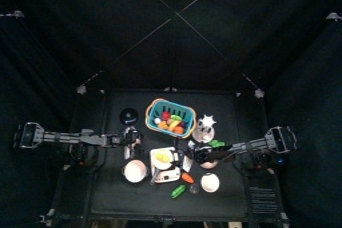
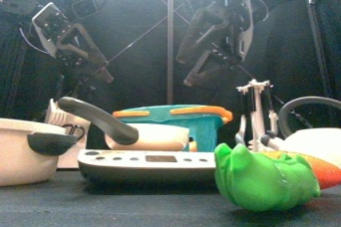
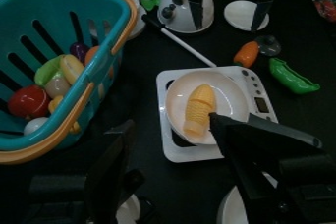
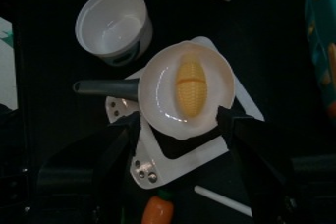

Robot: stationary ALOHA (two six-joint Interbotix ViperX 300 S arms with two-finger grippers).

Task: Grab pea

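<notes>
The pea pod (image 3: 296, 77) lies flat on the black table (image 3: 157, 179). It is green and sits just beside the white toy scale (image 3: 256, 98), near a small orange carrot (image 3: 247, 53). In the front view, the same green pea pod (image 2: 266, 178) fills the near right corner, close to the camera. Nothing is touching it.

The left gripper (image 3: 178, 164) hangs in the air over the table, to the left of the toy scale. Its two jaws are spread apart with nothing between them. A white pan (image 3: 207, 105) sits on the scale, and a yellow piece of food (image 3: 199, 108) lies in the pan.

The right gripper (image 4: 178, 169) also hangs in the air, to the right of the same pan (image 4: 191, 85) and scale. Its jaws are wide apart and hold nothing. A white bowl (image 4: 112, 22) rests on the table near the pan.

A teal basket (image 3: 59, 61) stands on the table next to the scale. It is full of toy fruit and vegetables in red, green and yellow. From above, the basket (image 1: 170, 118) is near the middle of the table, with the left arm (image 1: 67, 137) coming in from one side and the right arm (image 1: 261, 147) from the other.
</notes>
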